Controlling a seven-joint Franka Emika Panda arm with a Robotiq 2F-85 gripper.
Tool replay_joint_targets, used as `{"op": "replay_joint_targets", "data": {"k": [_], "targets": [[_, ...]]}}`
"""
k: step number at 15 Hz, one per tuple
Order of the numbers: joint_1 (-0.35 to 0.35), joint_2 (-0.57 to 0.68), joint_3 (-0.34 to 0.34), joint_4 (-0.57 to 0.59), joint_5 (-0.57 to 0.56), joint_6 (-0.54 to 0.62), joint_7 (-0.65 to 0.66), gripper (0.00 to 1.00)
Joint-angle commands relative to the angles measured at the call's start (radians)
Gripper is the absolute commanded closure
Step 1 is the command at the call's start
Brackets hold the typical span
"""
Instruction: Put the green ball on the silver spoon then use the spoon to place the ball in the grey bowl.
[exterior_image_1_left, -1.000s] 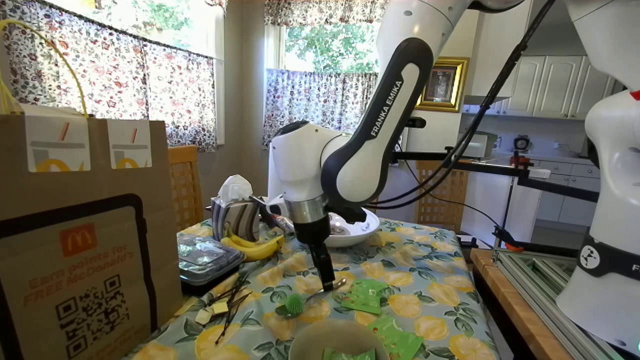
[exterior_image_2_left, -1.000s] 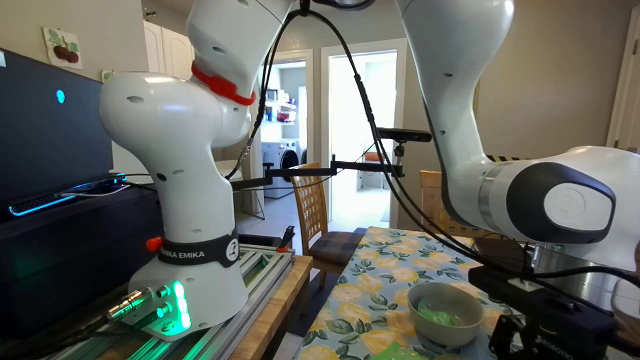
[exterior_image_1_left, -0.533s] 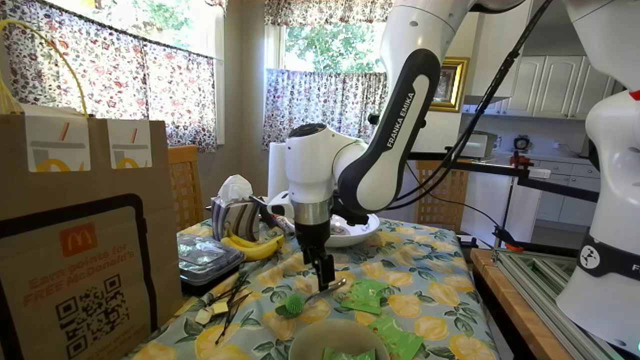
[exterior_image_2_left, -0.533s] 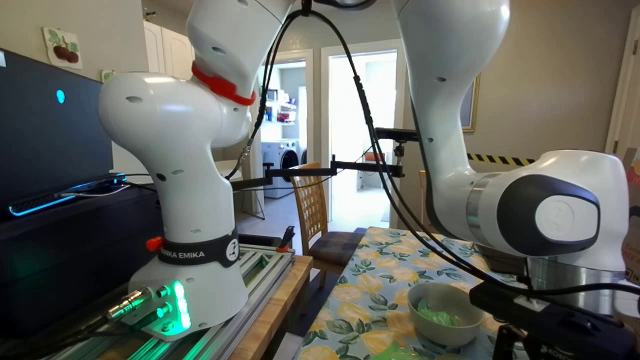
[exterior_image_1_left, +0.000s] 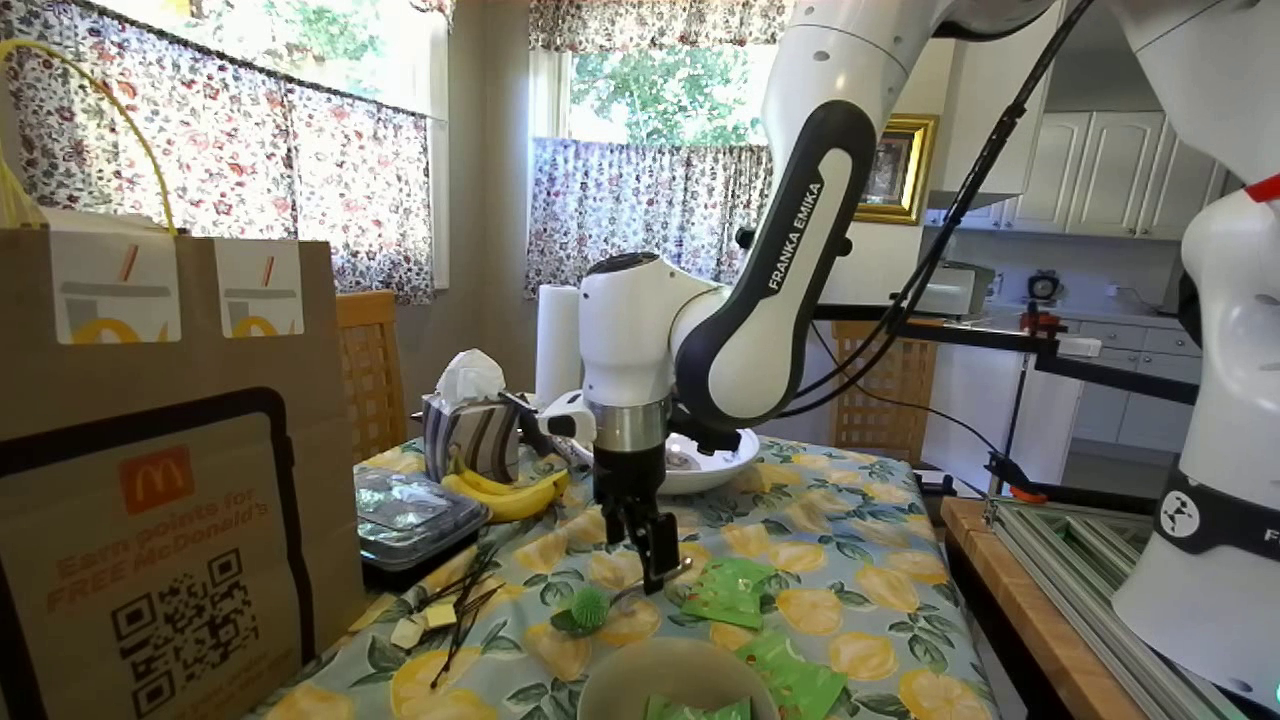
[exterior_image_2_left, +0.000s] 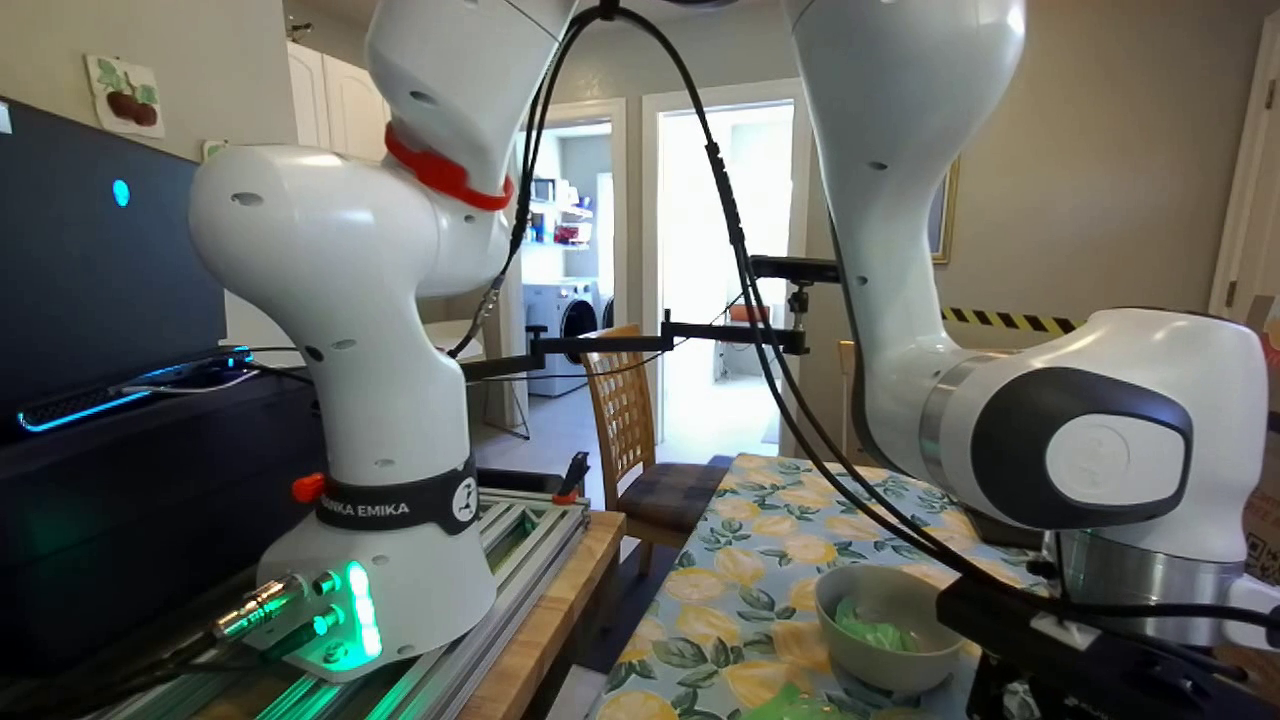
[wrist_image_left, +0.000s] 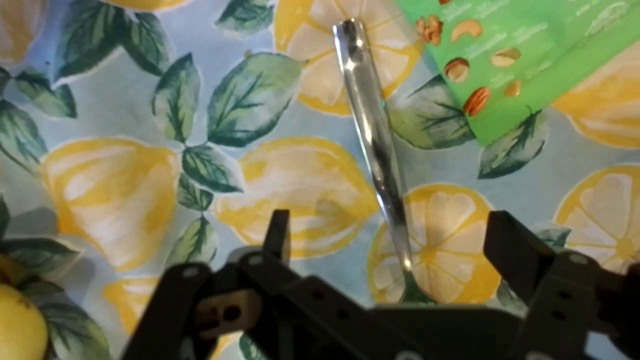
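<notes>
The silver spoon (wrist_image_left: 372, 120) lies on the patterned tablecloth, its handle pointing away in the wrist view. My gripper (wrist_image_left: 387, 230) stands open over it, with the handle's thin neck between the spread fingers and touching neither. The gripper's body hides the spoon's head there. In an exterior view the fuzzy green ball (exterior_image_1_left: 588, 607) rests at the head end of the spoon; whether it sits fully on the head I cannot tell. A grey bowl (exterior_image_2_left: 840, 635) with a green packet inside stands at the table's near side.
Green snack packets (exterior_image_1_left: 730, 590) lie close to the spoon's handle. Around the table are bananas (exterior_image_1_left: 510, 495), a plastic box (exterior_image_1_left: 415, 520), a tissue box (exterior_image_1_left: 475, 435), a wide white bowl (exterior_image_1_left: 715, 465), dark sticks (exterior_image_1_left: 465, 610) and a tall paper bag (exterior_image_1_left: 180, 450).
The hand has swung from a tilt to nearly upright and turned, so both fingers now show in an exterior view. Spoon, ball and bowl have stayed in place.
</notes>
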Motion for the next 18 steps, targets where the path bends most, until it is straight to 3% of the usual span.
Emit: {"op": "replay_joint_targets", "data": {"k": [1,9,10,11,12,18], "targets": [[-0.042,0.012,0.039,-0.005,0.034,0.009,-0.102,0.0],[-0.049,0.039,0.053,0.009,0.031,-0.001,-0.149,0.06],[-0.047,0.041,0.051,0.01,0.031,0.0,-0.15,0.31],[-0.046,0.042,0.05,0.01,0.031,0.001,-0.15,0.31],[-0.045,0.043,0.048,0.01,0.029,0.006,-0.148,0.38],[-0.04,0.045,0.042,0.008,0.025,0.015,-0.139,0.86]]}}
